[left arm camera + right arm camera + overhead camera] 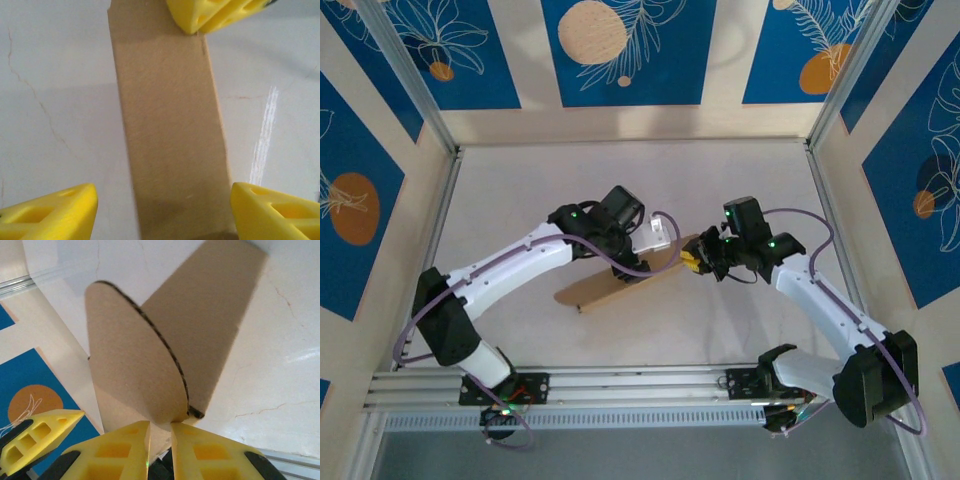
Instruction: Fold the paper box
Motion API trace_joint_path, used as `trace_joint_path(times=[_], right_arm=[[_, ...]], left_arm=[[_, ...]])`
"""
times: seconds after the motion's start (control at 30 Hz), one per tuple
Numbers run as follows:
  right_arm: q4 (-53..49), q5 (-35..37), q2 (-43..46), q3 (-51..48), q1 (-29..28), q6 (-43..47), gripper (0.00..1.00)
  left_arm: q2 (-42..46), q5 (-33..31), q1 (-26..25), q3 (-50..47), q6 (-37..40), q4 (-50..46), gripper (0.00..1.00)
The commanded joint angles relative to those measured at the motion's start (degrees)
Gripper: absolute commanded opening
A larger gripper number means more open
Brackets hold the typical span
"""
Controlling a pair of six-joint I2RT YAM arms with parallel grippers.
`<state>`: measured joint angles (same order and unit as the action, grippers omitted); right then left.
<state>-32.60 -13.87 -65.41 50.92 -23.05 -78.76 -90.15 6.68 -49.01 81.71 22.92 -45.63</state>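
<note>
The paper box [610, 287] is spotted mid-table between the two arms, held up as a long narrow brown strip slanting from near-left up toward the right above the table [510, 200]. It's plain kraft cardboard, matte and slightly fibrous, and the wavy corrugation can be made out along a cut edge in the right wrist view. A rounded flap [135, 370], half-oval in shape, is raised off the flat panel there.

The right gripper [160, 429] is pinched tight on the end of the box, with its chunky yellow wedge fingers [115, 452], holes moulded through them, pressed onto the card. The left gripper [164, 195] is spread wide, one finger either side of the strip, and nothing is clamped. The tabletop is smooth off-white, marked by hairline cracks.
</note>
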Motion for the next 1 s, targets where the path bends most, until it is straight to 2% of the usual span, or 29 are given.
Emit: trace_joint_path(times=[0.0,0.2,0.3,0.37,0.43,0.57,0.67,0.77,0.87,0.97], right_arm=[[-4.09,2.26,-1.24,0.64,-0.34,-0.97,0.21],[-4.20,2.81,-2.62,2.71,-0.84,-0.77,0.22],[-3.95,4.39,-3.49,3.44,-0.53,3.63,0.24],[-3.61,5.94,-4.27,4.19,-0.36,12.40,0.27],[-1.95,2.59,-6.18,4.21,-0.53,20.84,0.30],[2.12,-3.35,-10.17,4.59,-4.37,26.83,0.35],[2.99,-5.50,-16.97,9.20,-9.03,28.59,0.41],[0.68,-4.19,-24.92,14.77,-12.96,31.25,0.47],[1.14,-3.21,-30.76,17.34,-14.37,31.94,0.49],[0.28,-0.62,-35.52,19.48,-14.90,32.88,0.51]], left_arm=[[1.91,-1.61,0.67,-2.23,-1.47,-3.78,0.70],[6.04,3.19,0.47,-7.90,-7.52,-1.33,0.70],[7.03,-4.42,0.71,-9.73,-9.08,1.82,0.68],[6.89,-10.64,1.17,-10.06,-12.35,2.58,0.69],[7.92,-15.77,2.31,-12.32,-16.85,4.41,0.70],[15.17,-18.30,9.16,-22.34,-26.47,11.97,0.75],[18.87,-15.74,16.34,-29.68,-35.04,18.37,0.76],[18.17,-16.04,20.69,-32.48,-39.96,21.08,0.75],[16.10,-16.30,23.26,-33.75,-42.30,23.08,0.72],[12.11,-12.03,25.67,-33.90,-42.94,24.54,0.69]])
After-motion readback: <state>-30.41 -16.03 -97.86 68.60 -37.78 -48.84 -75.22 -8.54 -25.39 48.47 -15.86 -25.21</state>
